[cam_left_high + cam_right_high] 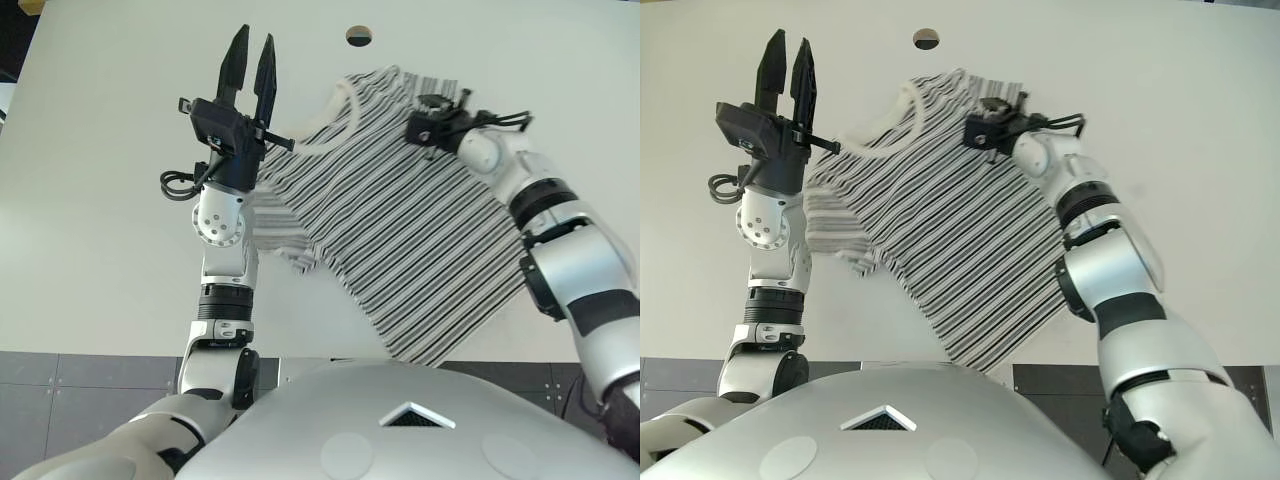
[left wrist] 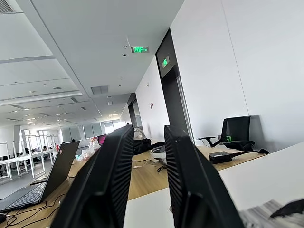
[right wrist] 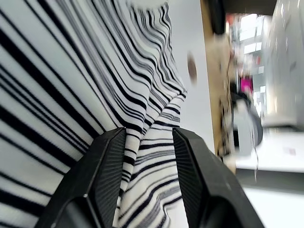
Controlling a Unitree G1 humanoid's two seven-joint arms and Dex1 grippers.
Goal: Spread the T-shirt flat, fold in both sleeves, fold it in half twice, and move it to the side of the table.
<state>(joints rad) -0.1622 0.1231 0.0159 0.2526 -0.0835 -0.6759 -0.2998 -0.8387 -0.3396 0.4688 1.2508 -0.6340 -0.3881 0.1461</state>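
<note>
Open-plan office: long desks [image 2: 147, 176], laptop [image 2: 50, 178], swivel chair [image 2: 236, 133], green exit sign [image 2: 140, 49] overhead.

The T-shirt [image 1: 400, 240], black-and-white striped with a white collar, lies mostly spread on a slant. One sleeve is crumpled under, below the left gripper [image 1: 252, 60]. A rumpled shoulder fold runs between the parted fingers [image 3: 107, 166] of the right gripper [image 3: 148, 137].

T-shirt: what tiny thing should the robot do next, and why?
Probably shut the right gripper on the T-shirt at its shoulder and pull outward. This gripper is open over bunched cloth there, and the T-shirt lies rumpled, not flat yet. The left gripper is raised, open and empty.
</note>
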